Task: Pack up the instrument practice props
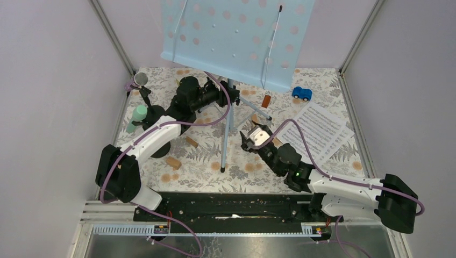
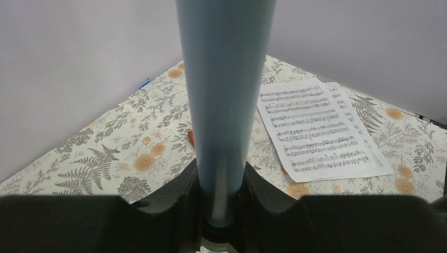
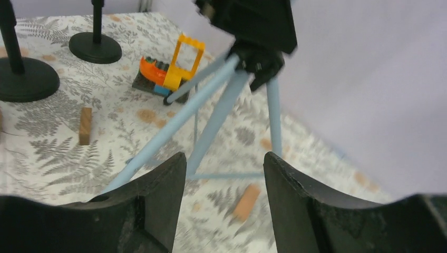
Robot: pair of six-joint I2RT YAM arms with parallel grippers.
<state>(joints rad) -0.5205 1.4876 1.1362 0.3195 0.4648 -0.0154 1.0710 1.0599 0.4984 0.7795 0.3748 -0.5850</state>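
My left claw [image 2: 221, 184] is clamped on the pole [image 2: 224, 79] of the pale blue music rack [image 1: 236, 40], which stands mid-table. My right claw [image 3: 224, 174] gapes, holding nothing, facing the tripod legs [image 3: 211, 116]. The sheet-music pages [image 2: 316, 129] show printed staves, too small to read

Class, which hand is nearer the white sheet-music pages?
Right. The right hand sits open beside the white sheet-music pages; the left hand is farther off, gripping the pale blue stand pole.

Blue toy car [image 1: 301, 93] at far right; wooden blocks [image 1: 173, 162] scattered on floral cloth [image 1: 204, 166]; orange-yellow brick toy [image 3: 168, 71].
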